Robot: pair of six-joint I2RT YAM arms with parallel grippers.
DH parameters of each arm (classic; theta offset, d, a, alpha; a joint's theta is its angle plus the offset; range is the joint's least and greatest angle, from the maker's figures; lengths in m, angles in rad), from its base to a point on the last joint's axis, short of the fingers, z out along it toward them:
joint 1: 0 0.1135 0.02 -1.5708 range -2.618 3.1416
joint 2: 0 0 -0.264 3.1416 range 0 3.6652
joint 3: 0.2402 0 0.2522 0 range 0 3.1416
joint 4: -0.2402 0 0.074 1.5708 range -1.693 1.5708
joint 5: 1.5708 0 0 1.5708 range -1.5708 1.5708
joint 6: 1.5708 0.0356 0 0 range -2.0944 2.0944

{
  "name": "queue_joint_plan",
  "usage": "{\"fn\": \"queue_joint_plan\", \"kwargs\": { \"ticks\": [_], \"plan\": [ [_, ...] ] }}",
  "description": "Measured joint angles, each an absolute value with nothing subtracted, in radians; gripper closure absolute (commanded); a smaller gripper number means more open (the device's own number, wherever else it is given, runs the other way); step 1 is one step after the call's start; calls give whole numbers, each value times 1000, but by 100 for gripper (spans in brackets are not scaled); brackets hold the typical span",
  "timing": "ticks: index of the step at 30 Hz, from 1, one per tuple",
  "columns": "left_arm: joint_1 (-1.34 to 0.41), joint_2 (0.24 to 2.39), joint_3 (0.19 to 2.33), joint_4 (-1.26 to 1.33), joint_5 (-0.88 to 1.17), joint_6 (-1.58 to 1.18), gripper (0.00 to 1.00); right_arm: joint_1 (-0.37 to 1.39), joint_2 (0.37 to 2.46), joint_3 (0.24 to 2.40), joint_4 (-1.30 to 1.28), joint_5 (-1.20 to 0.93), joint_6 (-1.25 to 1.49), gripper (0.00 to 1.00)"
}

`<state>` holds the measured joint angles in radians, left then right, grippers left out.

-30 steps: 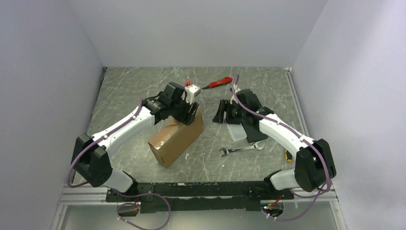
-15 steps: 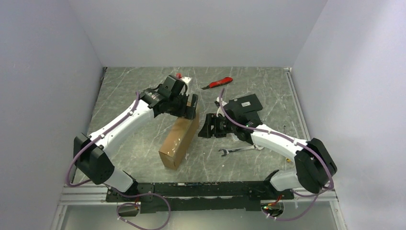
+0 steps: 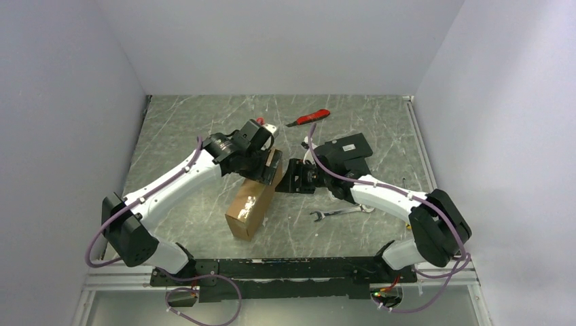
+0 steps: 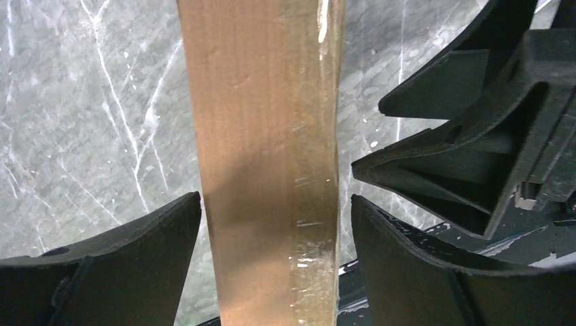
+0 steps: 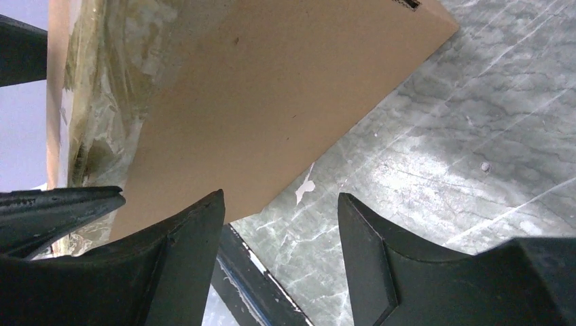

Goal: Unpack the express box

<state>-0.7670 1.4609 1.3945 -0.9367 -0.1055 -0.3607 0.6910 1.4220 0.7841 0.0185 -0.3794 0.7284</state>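
Note:
The express box (image 3: pixel 253 198), a brown cardboard carton with clear tape, stands on one narrow edge in the middle of the table. My left gripper (image 3: pixel 263 165) hangs over its far end. In the left wrist view the taped edge of the box (image 4: pixel 265 136) runs between the fingers of the left gripper (image 4: pixel 275 198), with a gap on each side, so it is open. My right gripper (image 3: pixel 293 178) sits low at the box's right side. In the right wrist view the right gripper (image 5: pixel 280 195) is open with only table between its fingers, and the box's broad face (image 5: pixel 272 95) fills the upper left.
A black flat box (image 3: pixel 348 151) lies behind the right arm. A red utility knife (image 3: pixel 309 117) is at the back. A silver wrench (image 3: pixel 339 212) lies near the front right. The small white and red piece behind the left gripper is part of the left arm.
The express box stayed standing on its narrow edge. My left gripper opened over it. My right arm swung left to the box's side.

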Motion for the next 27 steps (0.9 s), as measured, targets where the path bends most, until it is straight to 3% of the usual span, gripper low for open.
{"fn": "queue_joint_plan", "kwargs": {
  "ticks": [5,11,17,23,27],
  "plan": [
    [-678,1431,1350,-915,-28,-365,30,692,1412,784,2,-373,723,35],
    [-376,1343,1178,-728,292,-445,30,692,1350,786,-46,-345,698,35],
    [-208,1296,879,-287,630,-717,20,692,1311,786,-68,-323,689,35],
    [-168,1308,715,-9,765,-869,11,692,1306,796,-110,-293,670,34],
    [-131,1324,685,-8,787,-864,6,693,1306,820,-144,-277,646,34]
  ]
}}
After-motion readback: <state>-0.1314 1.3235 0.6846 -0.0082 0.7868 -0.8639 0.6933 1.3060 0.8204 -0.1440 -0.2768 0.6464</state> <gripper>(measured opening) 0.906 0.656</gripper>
